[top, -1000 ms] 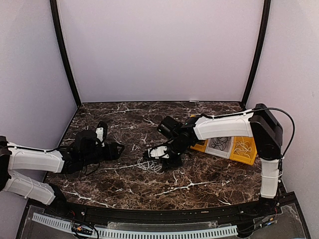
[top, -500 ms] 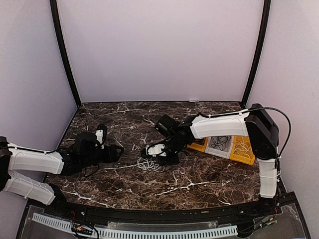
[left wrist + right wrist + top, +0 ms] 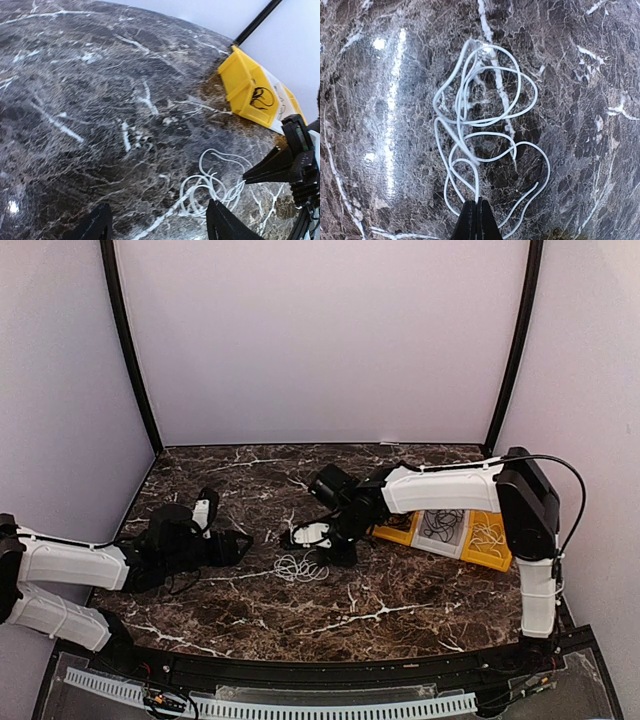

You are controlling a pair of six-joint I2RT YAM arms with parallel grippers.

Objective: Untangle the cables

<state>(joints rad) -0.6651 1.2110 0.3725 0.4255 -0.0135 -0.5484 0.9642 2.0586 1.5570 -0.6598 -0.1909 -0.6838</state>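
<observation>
Dark marble tabletop (image 3: 400,610): thin white cable tangle (image 3: 480,130), light, limp; right gripper (image 3: 476,204) pinches a near strand, left gripper (image 3: 160,222) wide.

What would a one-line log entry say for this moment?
right end effector: shut on white cable | left end effector: open, empty, low over table | cable: tangled on table

Top view high, distant; wrist views low, close; all share white cable (image 3: 300,568).
</observation>
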